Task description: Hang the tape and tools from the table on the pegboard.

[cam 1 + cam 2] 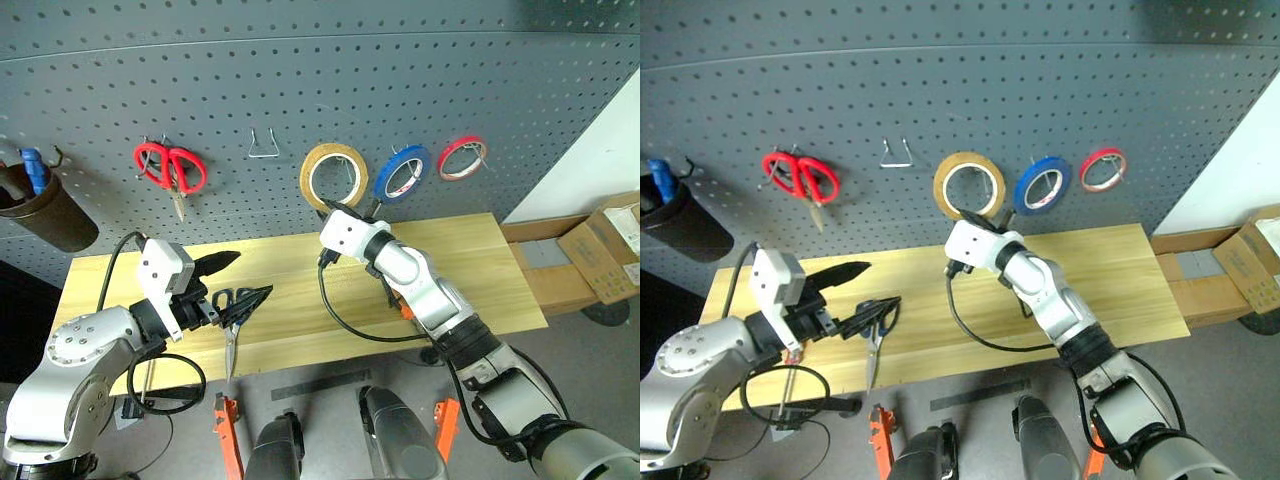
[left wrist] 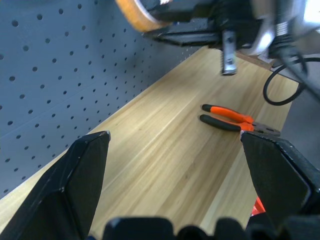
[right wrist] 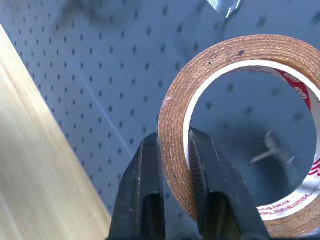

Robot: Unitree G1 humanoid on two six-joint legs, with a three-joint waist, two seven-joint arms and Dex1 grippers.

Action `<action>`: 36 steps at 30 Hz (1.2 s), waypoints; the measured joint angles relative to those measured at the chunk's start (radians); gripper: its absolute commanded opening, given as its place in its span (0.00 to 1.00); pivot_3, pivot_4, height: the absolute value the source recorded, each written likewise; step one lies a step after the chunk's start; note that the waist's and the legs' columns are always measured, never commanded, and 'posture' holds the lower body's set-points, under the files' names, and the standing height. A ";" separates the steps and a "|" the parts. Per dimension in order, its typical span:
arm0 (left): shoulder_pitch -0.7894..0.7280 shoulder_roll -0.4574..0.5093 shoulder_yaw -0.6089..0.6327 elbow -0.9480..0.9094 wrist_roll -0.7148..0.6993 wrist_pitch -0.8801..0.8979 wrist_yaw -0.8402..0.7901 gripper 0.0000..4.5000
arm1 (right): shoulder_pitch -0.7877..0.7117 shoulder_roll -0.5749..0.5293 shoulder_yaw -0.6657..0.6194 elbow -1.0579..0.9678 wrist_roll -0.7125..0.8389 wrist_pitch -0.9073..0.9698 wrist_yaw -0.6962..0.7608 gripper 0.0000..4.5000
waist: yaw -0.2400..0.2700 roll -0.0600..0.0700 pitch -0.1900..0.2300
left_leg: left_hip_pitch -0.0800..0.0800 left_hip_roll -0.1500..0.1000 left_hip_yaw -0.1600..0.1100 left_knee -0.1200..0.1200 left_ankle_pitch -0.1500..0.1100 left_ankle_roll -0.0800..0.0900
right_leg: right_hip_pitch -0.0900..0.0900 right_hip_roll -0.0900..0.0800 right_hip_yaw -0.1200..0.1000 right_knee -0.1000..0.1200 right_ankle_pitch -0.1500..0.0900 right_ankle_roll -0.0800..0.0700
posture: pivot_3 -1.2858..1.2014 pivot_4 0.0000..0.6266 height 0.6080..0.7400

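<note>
1. Right hand (image 3: 172, 200) clamped on thin yellow ring-shaped tape roll (image 1: 333, 174), at dark grey perforated pegboard (image 1: 300, 90) hook.
2. Seat ring fully over hook before releasing.
3. Left hand (image 1: 232, 285) spread apart, empty, over light wood counter (image 1: 300, 320).

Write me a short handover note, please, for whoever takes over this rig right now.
Right pincer: shut on the yellow tape, held up at a pegboard hook; not yet released.
Left pincer: open and empty over the table.
Blue-handled scissors: on the table by the left pincer.
Pliers: on the table.
Screwdriver: on the table under the left arm.
Left: release the tape, then hang the tools.
</note>
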 measured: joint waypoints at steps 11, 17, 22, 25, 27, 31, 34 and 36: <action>0.060 0.077 -0.074 0.037 0.161 -0.127 -0.050 1.00 | 0.340 -0.085 -0.059 -0.310 0.024 0.032 0.022 1.00 | -0.002 0.001 -0.002 | 0.002 0.000 0.002 0.000 0.000 0.000 | 0.000 0.000 0.001 0.001 0.001 0.000 | 0.42 0.34 1.00; 0.034 0.115 -0.113 0.142 0.228 -0.230 -0.138 1.00 | 0.503 -0.042 -0.177 -0.401 0.163 0.551 0.156 1.00 | -0.002 0.000 -0.004 | 0.004 0.002 0.001 0.004 0.001 0.000 | 0.004 0.004 -0.001 0.003 0.003 -0.002 | 0.41 0.33 1.00; -0.024 0.123 -0.163 0.192 0.234 -0.252 -0.208 1.00 | 0.459 0.026 -0.276 -0.384 0.240 0.822 0.129 1.00 | -0.020 0.000 -0.004 | 0.003 0.002 0.004 0.016 0.001 0.001 | 0.004 0.006 0.001 0.011 0.004 0.000 | 0.41 0.33 1.00; -0.036 0.122 -0.178 0.195 0.234 -0.252 -0.233 1.00 | 0.419 0.026 -0.316 -0.348 0.265 0.864 0.099 1.00 | -0.030 0.000 -0.005 | 0.004 0.000 0.006 0.017 0.003 0.003 | 0.005 0.006 0.002 0.011 0.005 0.002 | 0.40 0.33 1.00; -0.045 0.119 -0.187 0.207 0.235 -0.253 -0.239 1.00 | 0.402 0.033 -0.341 -0.313 0.281 0.879 0.084 1.00 | -0.032 0.000 -0.005 | 0.005 0.000 0.006 0.017 0.003 0.003 | 0.005 0.006 0.001 0.012 0.005 0.002 | 0.40 0.33 1.00; -0.065 0.106 -0.191 0.224 0.235 -0.257 -0.237 1.00 | 0.364 0.040 -0.316 -0.256 0.291 0.871 0.079 1.00 | -0.042 0.000 -0.005 | 0.004 0.000 0.007 0.017 0.003 0.003 | 0.005 0.006 0.002 0.013 0.005 0.002 | 0.40 0.33 1.00; -0.085 0.103 -0.191 0.260 0.241 -0.271 -0.237 1.00 | 0.333 0.049 -0.286 -0.210 0.293 0.853 0.074 1.00 | -0.056 0.000 -0.005 | 0.004 0.000 0.006 0.017 0.003 0.003 | 0.005 0.006 0.002 0.013 0.005 0.002 | 0.40 0.32 1.00; -0.087 0.103 -0.191 0.272 0.244 -0.276 -0.241 1.00 | 0.306 0.057 -0.286 -0.162 0.301 0.844 0.060 1.00 | -0.061 0.000 -0.006 | 0.004 -0.001 0.006 0.017 0.003 0.003 | 0.005 0.005 0.002 0.013 0.006 0.002 | 0.40 0.32 1.00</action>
